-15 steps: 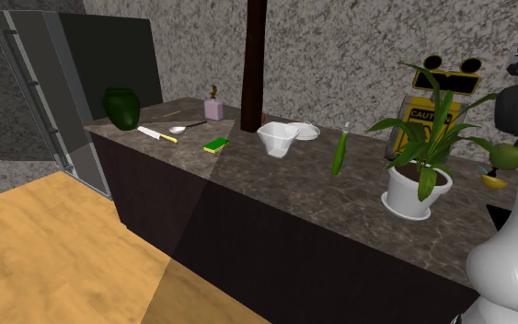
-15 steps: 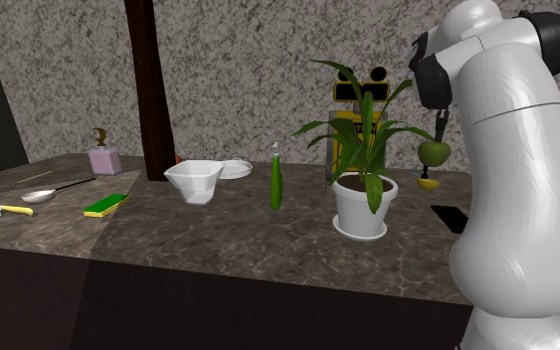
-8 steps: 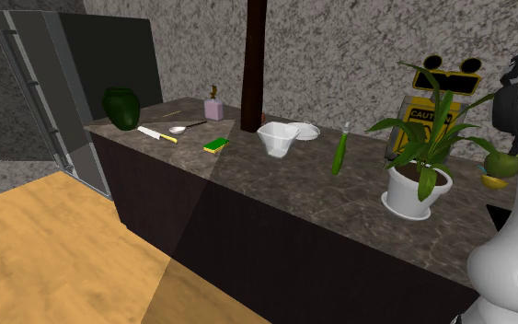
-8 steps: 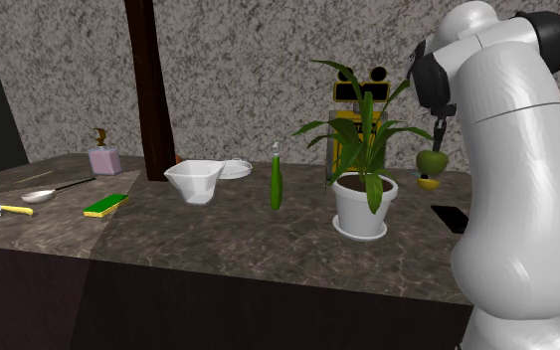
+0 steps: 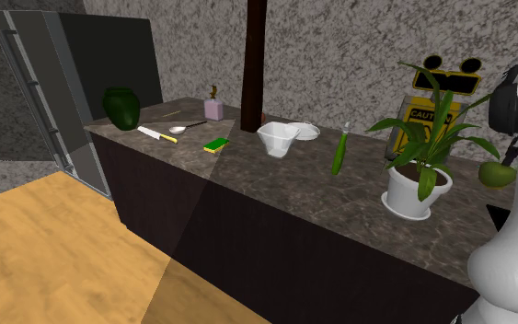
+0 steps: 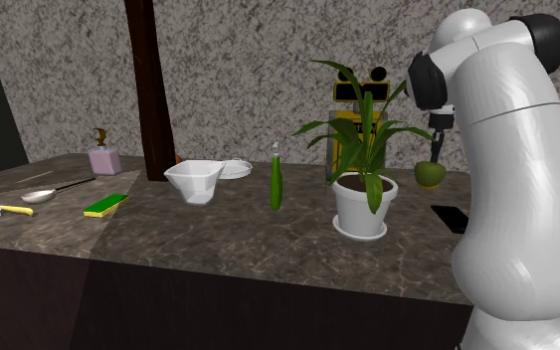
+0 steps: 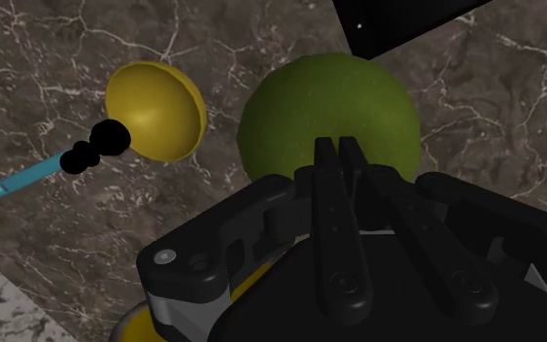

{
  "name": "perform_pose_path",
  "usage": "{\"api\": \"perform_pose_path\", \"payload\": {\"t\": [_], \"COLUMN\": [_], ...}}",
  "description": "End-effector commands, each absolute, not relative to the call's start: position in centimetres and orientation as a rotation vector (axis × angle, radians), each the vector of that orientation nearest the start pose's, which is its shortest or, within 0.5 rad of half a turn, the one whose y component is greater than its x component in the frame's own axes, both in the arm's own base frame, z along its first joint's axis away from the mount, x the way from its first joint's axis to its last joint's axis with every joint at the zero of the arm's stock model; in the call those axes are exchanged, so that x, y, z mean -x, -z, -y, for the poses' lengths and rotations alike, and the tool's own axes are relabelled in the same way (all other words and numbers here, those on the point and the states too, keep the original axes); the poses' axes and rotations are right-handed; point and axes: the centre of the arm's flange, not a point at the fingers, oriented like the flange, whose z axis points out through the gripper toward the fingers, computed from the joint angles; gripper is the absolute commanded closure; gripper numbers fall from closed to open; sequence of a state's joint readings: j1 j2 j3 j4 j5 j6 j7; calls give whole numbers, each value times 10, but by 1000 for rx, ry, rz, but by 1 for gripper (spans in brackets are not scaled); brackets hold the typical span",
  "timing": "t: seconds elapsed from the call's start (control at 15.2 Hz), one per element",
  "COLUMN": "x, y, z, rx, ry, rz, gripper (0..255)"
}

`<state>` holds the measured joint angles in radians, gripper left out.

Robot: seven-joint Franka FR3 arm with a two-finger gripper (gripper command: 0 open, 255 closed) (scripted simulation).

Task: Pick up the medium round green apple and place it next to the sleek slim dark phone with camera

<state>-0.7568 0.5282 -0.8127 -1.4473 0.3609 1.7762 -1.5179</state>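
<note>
Right under the hand (image 7: 336, 146), the green apple (image 7: 295, 107) sits tucked against the fingertips. The fingers are clenched nearly together on its top, so I'd call it grasped, but by a pretty skinny pinch. It hangs low over the surface (image 7: 48, 58); can't tell if it's touching.

My worry: it's a smooth, round, slightly glossy ball, so a thin grip like that could let it slip or swing, and once loose it'd roll. Just past the apple from the hand is the black phone (image 7: 407, 24), a flat, sharp-edged slab. Drift too far that way and the apple lands on it, not beside it. Off to the hand's other side lies a yellow dome-shaped piece (image 7: 154, 107) with a teal handle (image 7: 18, 180), easy to knock. The surface looks like dark marbled stone with pale veins, hard and slick, so no help stopping a roll.
</note>
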Motion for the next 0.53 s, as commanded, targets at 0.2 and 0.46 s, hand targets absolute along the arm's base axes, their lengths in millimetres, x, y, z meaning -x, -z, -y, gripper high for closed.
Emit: {"api": "perform_pose_path", "payload": {"t": [0.2,0.46], "x": [-129,-129], "y": [-424,-403], "z": [662,662], "rx": [3106,3106], "ry": [-39,-39], "rz": [-107,-107], "gripper": [255,255]}}
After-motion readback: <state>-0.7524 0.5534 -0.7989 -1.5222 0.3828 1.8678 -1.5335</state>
